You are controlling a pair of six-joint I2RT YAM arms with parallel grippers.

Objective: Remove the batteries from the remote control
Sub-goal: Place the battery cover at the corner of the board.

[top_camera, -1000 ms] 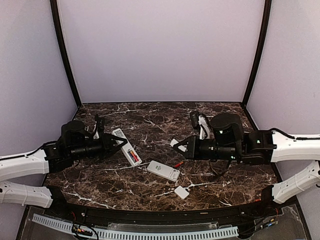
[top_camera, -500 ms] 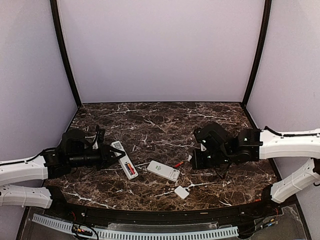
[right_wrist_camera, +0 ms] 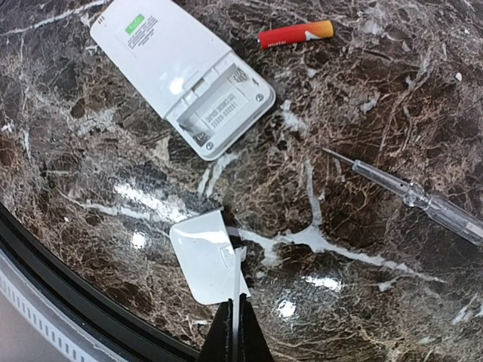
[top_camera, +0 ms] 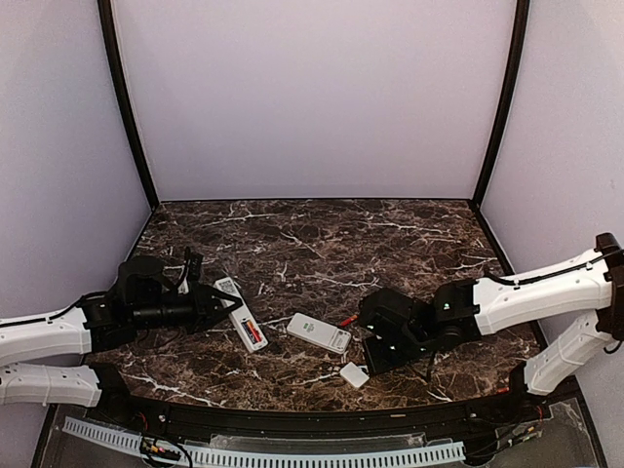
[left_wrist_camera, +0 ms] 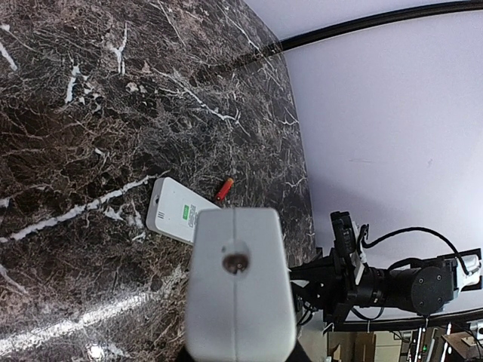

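Reaching in low from the left side, left arm (top_camera: 49,331): forearm close to level, wrist aimed right.
Left claw (top_camera: 232,302): I read it as clamped across the held remote (top_camera: 242,314), a finger on either side. In its wrist view the remote's end fills the lower middle.
Right arm (top_camera: 536,292): comes in from the right and bends down toward the near edge.
Right claw (right_wrist_camera: 235,328): closed on a thin white cover, held above the table by the other cover lying there.
Room: the widest open stretch of table (top_camera: 322,244) lies behind both claws, up to the back wall (top_camera: 312,97). The cover lies near the black front rim (right_wrist_camera: 68,294), so I have little margin there.
Held remote: bay facing up, batteries (top_camera: 252,330) seated in it, red and bluish showing.
Middle remote (top_camera: 319,332): back up, flat on the table between the claws. Its bay (right_wrist_camera: 223,109) is uncovered with the floor label showing.
Loose battery (top_camera: 347,320): red, flat on the table, just beyond the middle remote's bay end and not touching it.
Screwdriver (right_wrist_camera: 407,197): clear shaft, flat on the table, right of the cover in the right wrist view.
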